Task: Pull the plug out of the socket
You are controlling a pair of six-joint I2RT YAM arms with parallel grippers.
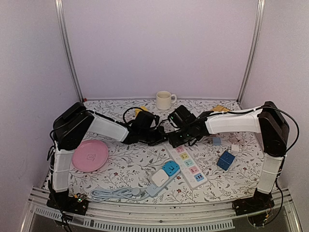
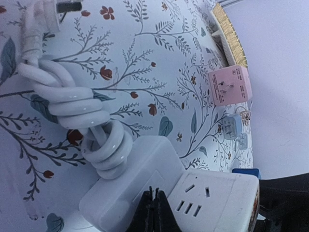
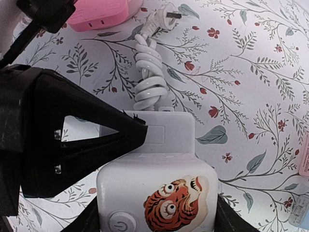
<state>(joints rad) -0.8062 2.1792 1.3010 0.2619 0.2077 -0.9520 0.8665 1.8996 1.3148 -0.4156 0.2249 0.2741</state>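
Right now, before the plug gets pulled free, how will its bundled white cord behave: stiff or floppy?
Probably semi-stiff: the white cord is wound tightly on itself, so it should move as one lump with the adapter plug. Its loose pronged end may swing or drag.

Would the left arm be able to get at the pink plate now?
Probably, yes: nothing lies between the left hand and the pink plate, though it would have to leave the white plug its shut fingertips touch.
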